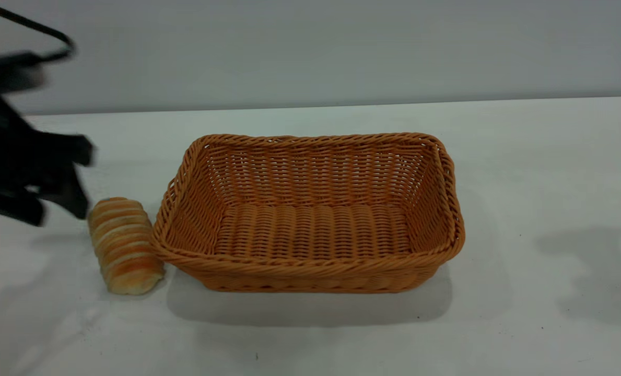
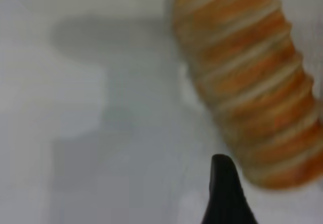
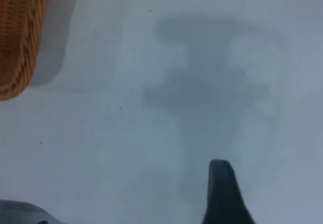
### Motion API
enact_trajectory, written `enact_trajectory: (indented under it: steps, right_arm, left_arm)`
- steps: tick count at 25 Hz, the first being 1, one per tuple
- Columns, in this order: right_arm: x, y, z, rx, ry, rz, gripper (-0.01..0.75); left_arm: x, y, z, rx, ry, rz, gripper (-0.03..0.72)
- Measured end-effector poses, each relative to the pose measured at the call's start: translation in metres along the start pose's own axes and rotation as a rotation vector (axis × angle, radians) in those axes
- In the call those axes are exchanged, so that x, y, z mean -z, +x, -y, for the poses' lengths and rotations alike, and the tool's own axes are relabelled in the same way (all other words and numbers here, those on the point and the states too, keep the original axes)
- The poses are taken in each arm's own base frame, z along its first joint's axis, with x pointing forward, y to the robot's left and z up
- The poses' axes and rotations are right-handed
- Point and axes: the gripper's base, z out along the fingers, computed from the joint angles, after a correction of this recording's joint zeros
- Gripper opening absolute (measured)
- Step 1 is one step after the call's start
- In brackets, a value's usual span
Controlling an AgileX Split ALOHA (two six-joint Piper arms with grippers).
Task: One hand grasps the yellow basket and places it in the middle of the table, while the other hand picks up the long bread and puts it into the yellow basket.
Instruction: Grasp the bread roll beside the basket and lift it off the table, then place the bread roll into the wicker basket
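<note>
The long bread (image 1: pixel 125 245) lies nearest the exterior camera, flat on the white worktop (image 1: pixel 524 172), its long axis running front to back, just beside the left short end of the yellow basket (image 1: pixel 310 211) and apparently touching the braided rim at its near corner. The basket stands upright near the middle of the worktop with nothing inside it; its near wall hides the front strip of its floor. The left gripper (image 1: pixel 59 206) hangs at the left edge of the exterior view, blurred and partly cut off by the frame — two dark fingers point down, one tip just beside the far end of the bread, apparently not touching it, and the jaws stand apart. In the left wrist view only one black fingertip (image 2: pixel 225 191) shows, close to the bread (image 2: pixel 250 77); the second finger is out of frame. The right gripper is not seen in the exterior view. Its wrist view shows one dark fingertip (image 3: pixel 224 193) above bare worktop, a corner of the basket (image 3: pixel 20 32) at the frame edge — the right jaws are open.
</note>
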Motion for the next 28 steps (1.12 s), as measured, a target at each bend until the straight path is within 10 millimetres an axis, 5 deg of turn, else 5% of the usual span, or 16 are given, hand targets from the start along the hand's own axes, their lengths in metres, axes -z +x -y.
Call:
enact_trajectory:
  steps: [7,11,13,15,18,21,28]
  right_arm:
    - [0.000,0.000,0.000,-0.002,-0.003,0.004,0.509]
    - [0.000,-0.001,0.000,-0.002,-0.004,0.008,0.509]
    - [0.000,-0.001,0.000,-0.002,-0.004,0.009,0.509]
    - [0.000,-0.001,0.000,-0.002,-0.004,0.011,0.509]
    - [0.000,-0.001,0.000,-0.002,-0.004,0.012,0.509]
    - [0.000,-0.001,0.000,-0.002,-0.004,0.012,0.509]
    - [0.000,-0.001,0.000,-0.002,-0.004,0.012,0.509]
  left_arm:
    - [-0.058,-0.014,0.005,-0.048,-0.010,-0.050,0.513]
    - [-0.074,-0.014,0.003,-0.072,-0.014,-0.062,0.484]
    - [-0.075,-0.014,0.003,-0.102,-0.013,-0.068,0.416]
    - [-0.074,-0.014,0.004,-0.125,-0.010,-0.075,0.272]
    - [-0.065,-0.017,0.004,-0.136,-0.005,-0.066,0.068]
    - [-0.044,-0.024,0.005,-0.138,0.002,-0.029,0.061]
    - [0.042,-0.054,0.021,-0.170,0.035,0.245,0.061]
